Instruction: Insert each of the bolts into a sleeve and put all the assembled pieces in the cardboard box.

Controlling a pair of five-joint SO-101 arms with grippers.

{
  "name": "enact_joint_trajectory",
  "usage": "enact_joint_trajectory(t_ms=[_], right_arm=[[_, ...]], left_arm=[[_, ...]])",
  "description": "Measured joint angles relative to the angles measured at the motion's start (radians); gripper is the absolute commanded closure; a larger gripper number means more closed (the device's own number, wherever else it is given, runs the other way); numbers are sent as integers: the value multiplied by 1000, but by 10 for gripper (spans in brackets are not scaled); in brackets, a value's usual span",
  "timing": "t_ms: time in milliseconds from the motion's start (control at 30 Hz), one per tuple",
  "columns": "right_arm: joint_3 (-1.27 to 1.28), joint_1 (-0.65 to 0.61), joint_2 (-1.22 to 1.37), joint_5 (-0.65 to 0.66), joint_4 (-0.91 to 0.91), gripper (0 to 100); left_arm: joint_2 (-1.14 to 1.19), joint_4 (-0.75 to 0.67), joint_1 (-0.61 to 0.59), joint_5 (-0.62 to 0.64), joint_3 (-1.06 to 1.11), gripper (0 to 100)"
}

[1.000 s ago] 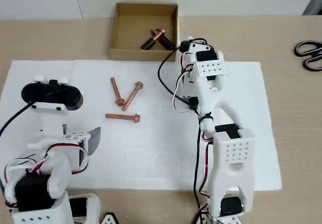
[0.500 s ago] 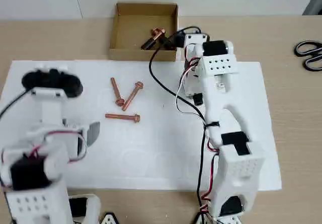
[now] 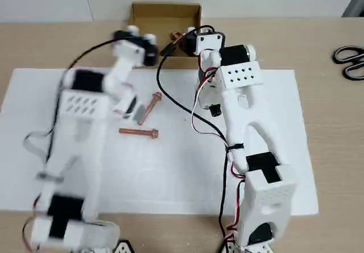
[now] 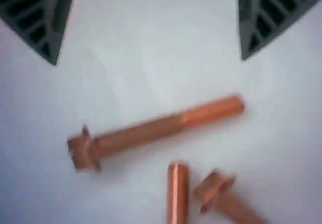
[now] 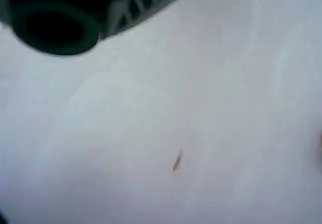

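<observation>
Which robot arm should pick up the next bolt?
Left. The left gripper hangs open right over the copper bolts on the white sheet, with one bolt lying close to its spread fingers. The right arm stands off to the side of the bolts, nearer the cardboard box.

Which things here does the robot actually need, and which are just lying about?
Needed:
copper bolts on the white sheet
cardboard box
pieces inside it

Lying about:
scissors on the bare table
</observation>
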Motion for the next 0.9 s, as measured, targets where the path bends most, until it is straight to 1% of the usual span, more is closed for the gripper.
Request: enact_joint_trajectory(t_ms=[100, 267, 467, 733, 900], right_arm=[[0, 0, 0, 0, 17, 995], [0, 0, 0, 0, 17, 995], [0, 0, 0, 0, 17, 995], [0, 0, 0, 0, 17, 995], [0, 0, 0, 0, 17, 995]], left_arm=[[184, -15, 12, -8, -123, 785], [466, -17, 14, -6, -356, 844], [729, 8, 14, -6, -626, 848], [947, 129, 40, -11, -950, 848], [1031, 146, 46, -8, -1056, 852]])
